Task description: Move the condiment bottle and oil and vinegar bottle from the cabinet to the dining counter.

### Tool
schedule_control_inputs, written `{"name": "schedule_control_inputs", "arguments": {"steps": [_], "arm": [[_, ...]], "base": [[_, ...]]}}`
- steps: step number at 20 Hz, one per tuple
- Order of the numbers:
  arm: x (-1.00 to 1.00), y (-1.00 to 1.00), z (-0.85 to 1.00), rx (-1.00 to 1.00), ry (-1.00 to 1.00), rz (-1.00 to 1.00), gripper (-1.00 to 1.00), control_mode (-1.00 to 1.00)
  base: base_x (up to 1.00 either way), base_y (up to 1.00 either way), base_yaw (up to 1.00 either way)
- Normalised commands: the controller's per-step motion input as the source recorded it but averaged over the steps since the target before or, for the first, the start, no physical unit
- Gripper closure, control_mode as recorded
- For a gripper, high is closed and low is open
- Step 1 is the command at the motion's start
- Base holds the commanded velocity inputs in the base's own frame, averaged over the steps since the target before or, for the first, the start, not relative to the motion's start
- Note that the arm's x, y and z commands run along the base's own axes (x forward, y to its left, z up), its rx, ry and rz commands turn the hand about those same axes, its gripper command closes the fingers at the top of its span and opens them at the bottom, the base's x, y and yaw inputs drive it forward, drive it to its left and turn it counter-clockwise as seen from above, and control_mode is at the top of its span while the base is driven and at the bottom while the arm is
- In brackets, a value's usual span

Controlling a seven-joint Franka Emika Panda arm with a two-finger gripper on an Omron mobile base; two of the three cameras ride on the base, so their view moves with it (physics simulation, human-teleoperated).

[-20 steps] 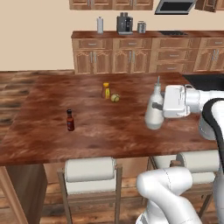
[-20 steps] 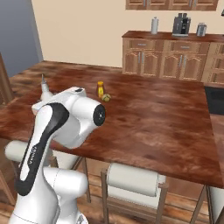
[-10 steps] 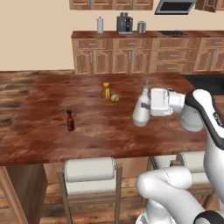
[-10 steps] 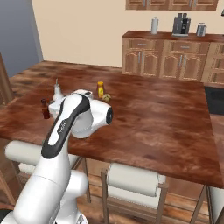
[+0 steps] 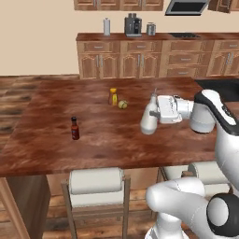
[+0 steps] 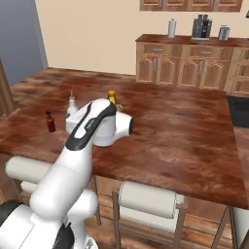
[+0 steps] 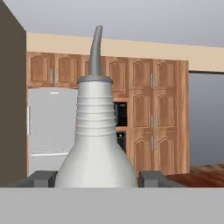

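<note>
My gripper (image 5: 152, 114) is shut on the oil and vinegar bottle (image 5: 149, 119), a pale grey pear-shaped bottle with a thin spout. It stands upright low over the right part of the dining counter (image 5: 93, 142); whether its base touches the top I cannot tell. From the right the bottle (image 6: 71, 105) peeks out behind my arm. In the hand view the bottle (image 7: 96, 140) sits between the two fingertips (image 7: 41, 178). The condiment bottle (image 5: 74, 128), small and dark red, stands upright on the counter's left part, well to the left of the gripper, and also shows as (image 6: 49, 121).
A short yellow jar (image 5: 113, 96) and a small yellow-green ball (image 5: 123, 104) sit mid-counter, just behind and left of the held bottle. Stools (image 5: 95, 182) line the near edge. A black sink (image 5: 219, 85) lies at the right. Drawer cabinets (image 5: 140, 63) and wall cabinets (image 5: 119, 3) stand behind.
The gripper carried the pale bottle leftward over the counter, toward the yellow jar; in the last half second it hardly moved. The sauce bottle stayed put.
</note>
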Motion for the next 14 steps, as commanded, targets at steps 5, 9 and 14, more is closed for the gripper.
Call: {"name": "schedule_control_inputs", "arguments": {"steps": [5, 9, 14], "arm": [[0.26, 0.0, -0.09, 0.0, 0.0, 0.0, 1.0, -1.0], [0.21, 0.0, -0.25, 0.0, 0.0, 0.0, 1.0, -1.0], [0.11, 0.0, -0.36, 0.0, -0.05, 0.0, 1.0, -1.0]], "base": [[0.0, 0.0, 0.0], [0.0, 0.0, 0.0], [0.0, 0.0, 0.0]]}}
